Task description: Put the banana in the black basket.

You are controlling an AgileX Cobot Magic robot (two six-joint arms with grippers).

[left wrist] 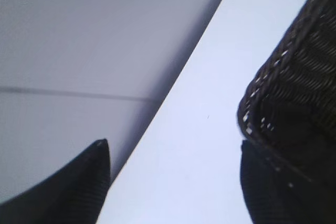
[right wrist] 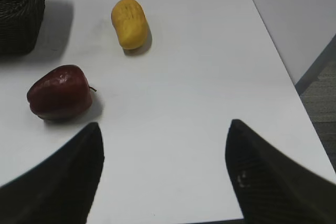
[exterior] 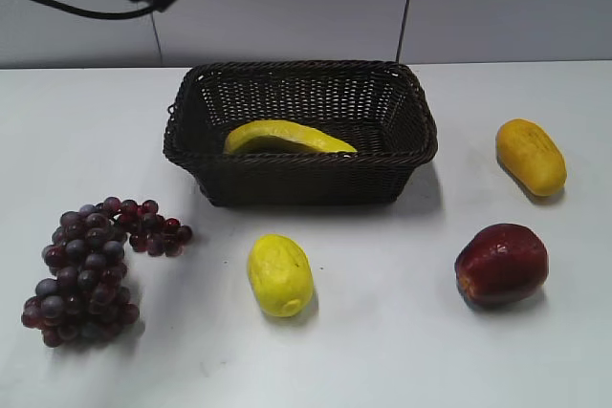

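The banana (exterior: 287, 138) lies inside the basket (exterior: 301, 182), which sits at the 12 o'clock side of the table (exterior: 402, 332); the near wall hides the banana's underside, so only its upper curve shows above the rim, and how it rests on the basket floor cannot be made out. At 8 o'clock from the basket is a bunch of grapes (exterior: 91, 269), at 6 o'clock a stubby yellow fruit (exterior: 279, 274), at 4 o'clock a red apple (exterior: 501, 263), and at 3 o'clock an orange-yellow fruit (exterior: 531, 156), all well apart from one another. In the exterior view the only arm hardware is a dark, cut-off shape with a cable at 11 o'clock along the top edge; neither pincer can be seen there. The left gripper (left wrist: 173, 182) appears in its wrist view as two blurred dark fingertips, spread wide with nothing between them, above the table edge just beside a corner of the basket, whose weave is out of focus and cropped at the right. The right gripper (right wrist: 163, 177) is likewise released, its fingers parted and empty over bare table, with the apple at 10 o'clock, the orange-yellow fruit at 11 o'clock, and only a cropped corner of the basket at the upper left.
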